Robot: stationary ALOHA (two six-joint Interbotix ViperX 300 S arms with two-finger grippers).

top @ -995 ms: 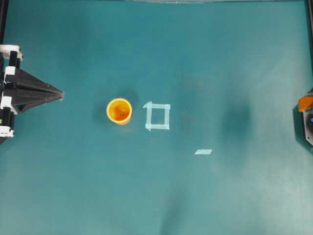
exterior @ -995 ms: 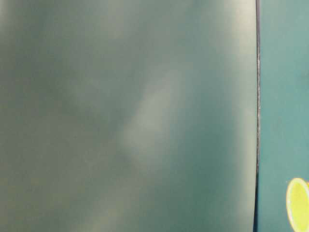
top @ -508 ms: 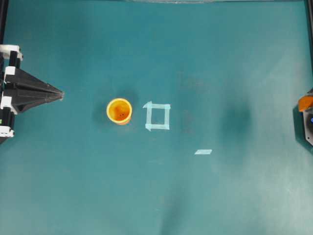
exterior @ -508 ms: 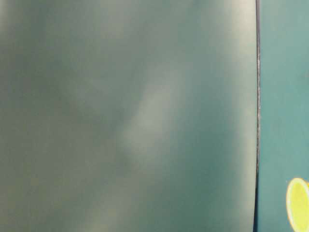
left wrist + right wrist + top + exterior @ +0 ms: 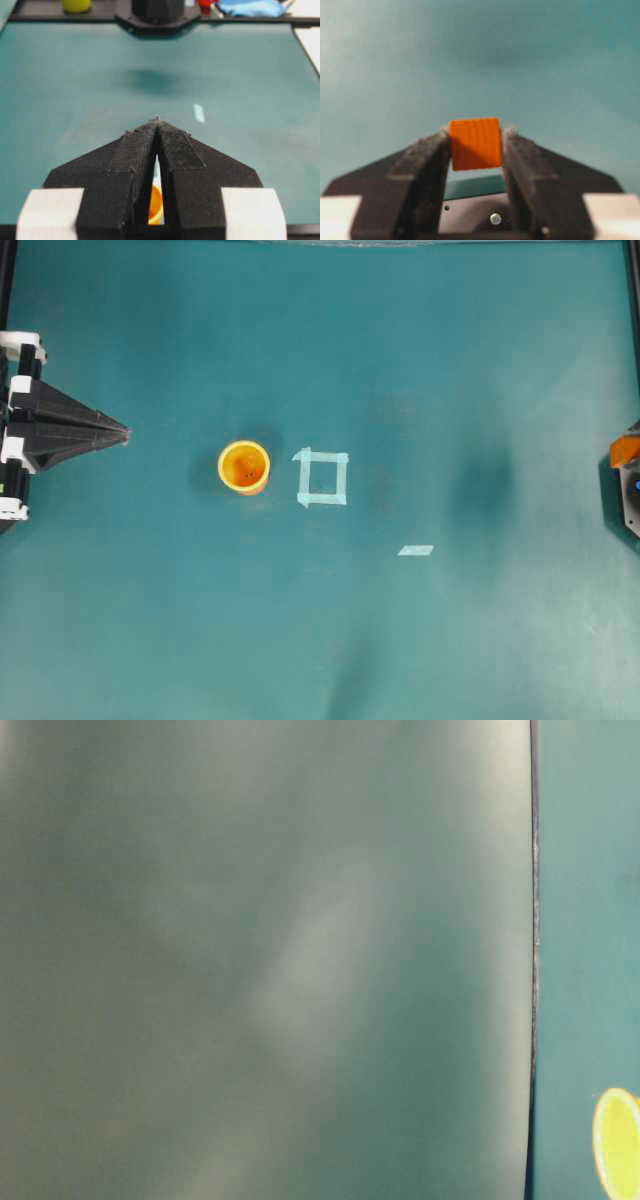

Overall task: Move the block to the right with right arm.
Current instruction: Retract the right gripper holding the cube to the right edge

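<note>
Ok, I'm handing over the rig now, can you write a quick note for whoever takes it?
Right end effector: shut on the orange block, held above the table at the right edge of the overhead view.
Left end effector: shut, empty, parked at the left edge.
Yellow-orange cup stands left of the tape square; a tape strip lies further right.
Done: block gripped.
Left: set it down on the right and release.

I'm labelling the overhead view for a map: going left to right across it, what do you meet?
Left tool → yellow-orange cup → tape square → tape strip → orange block, held at the right edge.
</note>
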